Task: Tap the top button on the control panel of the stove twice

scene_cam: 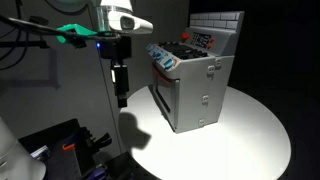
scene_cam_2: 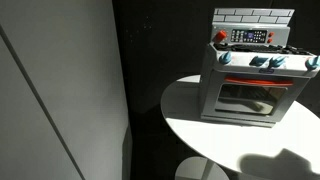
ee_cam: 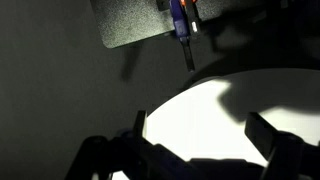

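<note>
Wide-spread and empty, the dark two-fingered pincer (scene_cam: 121,92) hangs at the left, near the edge of the round white table (scene_cam: 255,135). Well apart to its right stands the small grey boxy toy stove (scene_cam: 195,90). The small black red-marked control panel (scene_cam: 204,38) sits on the stove's tiled back wall. Judging by that gap, both taps are yet to be made.

Round white table (scene_cam: 255,125) brightly lit in front of me, hard dark shadows lying across its top, blackness all around it, a large pale grey panel (scene_cam_2: 60,90) standing beside it in an exterior view, the table's pedestal foot (scene_cam_2: 203,170) on a dark floor
</note>
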Available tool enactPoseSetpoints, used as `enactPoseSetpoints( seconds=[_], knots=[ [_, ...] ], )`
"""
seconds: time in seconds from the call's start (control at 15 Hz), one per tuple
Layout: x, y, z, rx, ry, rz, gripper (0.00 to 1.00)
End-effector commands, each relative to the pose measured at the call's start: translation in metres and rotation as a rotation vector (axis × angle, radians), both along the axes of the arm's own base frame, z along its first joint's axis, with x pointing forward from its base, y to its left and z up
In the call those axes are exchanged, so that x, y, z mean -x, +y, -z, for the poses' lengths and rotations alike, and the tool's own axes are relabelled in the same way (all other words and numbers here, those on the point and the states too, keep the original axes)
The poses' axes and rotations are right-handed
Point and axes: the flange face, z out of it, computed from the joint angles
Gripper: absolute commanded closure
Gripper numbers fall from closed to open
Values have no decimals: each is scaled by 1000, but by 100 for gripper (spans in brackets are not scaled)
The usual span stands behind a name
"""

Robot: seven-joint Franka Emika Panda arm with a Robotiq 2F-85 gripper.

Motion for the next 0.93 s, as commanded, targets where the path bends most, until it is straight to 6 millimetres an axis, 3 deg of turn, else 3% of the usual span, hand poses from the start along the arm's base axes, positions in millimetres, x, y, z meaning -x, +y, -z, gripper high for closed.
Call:
enactPoseSetpoints(
  seconds=[0.0,0.47,0.87],
  knots=[
    [0,0,0,0,0,0,0],
    [-11,-1,-7,-14,-14,10,0],
    [-32,-3,-27,-18,-83,20,0]
  ],
)
